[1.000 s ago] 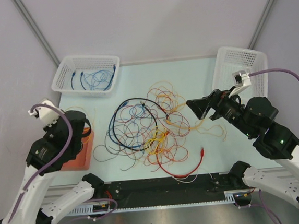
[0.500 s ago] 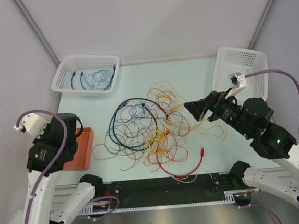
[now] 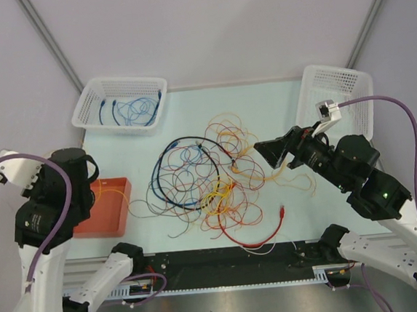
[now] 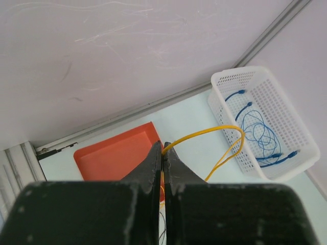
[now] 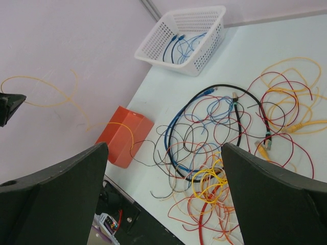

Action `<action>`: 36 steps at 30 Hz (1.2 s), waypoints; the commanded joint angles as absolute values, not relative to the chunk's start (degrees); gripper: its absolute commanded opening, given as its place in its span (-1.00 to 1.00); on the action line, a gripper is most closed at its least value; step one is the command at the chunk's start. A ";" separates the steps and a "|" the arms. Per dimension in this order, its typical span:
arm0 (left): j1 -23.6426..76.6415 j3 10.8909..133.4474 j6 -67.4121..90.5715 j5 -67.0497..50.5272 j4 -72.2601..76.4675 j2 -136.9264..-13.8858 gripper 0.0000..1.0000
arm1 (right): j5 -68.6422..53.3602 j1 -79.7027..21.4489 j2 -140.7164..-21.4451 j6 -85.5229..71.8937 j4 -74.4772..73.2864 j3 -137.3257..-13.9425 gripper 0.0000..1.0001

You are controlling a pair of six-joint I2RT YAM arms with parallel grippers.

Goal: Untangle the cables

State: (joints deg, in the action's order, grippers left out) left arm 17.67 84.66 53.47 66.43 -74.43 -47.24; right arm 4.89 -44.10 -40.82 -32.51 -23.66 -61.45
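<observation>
The cables (image 3: 210, 174) lie tangled mid-table: thin red, blue, yellow, orange and black loops, also in the right wrist view (image 5: 225, 138). My left gripper (image 4: 163, 148) is raised at the table's left edge, shut on a thin yellow cable (image 4: 214, 131) that loops out from its tips. Its closed tip (image 5: 20, 98) also shows in the right wrist view, the yellow cable (image 5: 48, 104) trailing down towards the orange tray (image 5: 122, 135). My right gripper (image 3: 270, 150) hovers over the tangle's right side, open and empty, fingers (image 5: 51, 199) wide apart.
An orange tray (image 3: 103, 209) sits at the left front. A white basket (image 3: 114, 126) at the back left holds blue cables. Another white basket (image 3: 337, 79) stands at the back right. A thick red cable (image 3: 262, 231) curls near the front edge.
My left arm has lifted and swung left, off the orange tray, drawing the yellow cable up with it. My right gripper has crept slightly left, still open.
</observation>
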 commanded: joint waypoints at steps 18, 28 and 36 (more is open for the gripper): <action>20.57 74.19 36.56 32.39 -42.05 -40.79 -1.00 | 2.73 -44.91 -43.33 -33.13 -20.74 -57.66 0.99; 28.18 75.75 40.62 -4.07 -21.53 -45.53 -1.00 | 2.55 -45.97 -44.83 -33.49 -19.86 -56.78 1.00; 30.23 77.27 37.27 0.01 -23.03 -45.88 -1.00 | 3.69 -46.49 -44.56 -33.75 -20.30 -56.69 1.00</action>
State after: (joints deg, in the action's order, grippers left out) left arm 29.89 77.14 38.98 1.50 -27.05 -47.07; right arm 3.09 -46.02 -45.32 -33.01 -22.33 -56.36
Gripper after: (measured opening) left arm 0.008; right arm 0.994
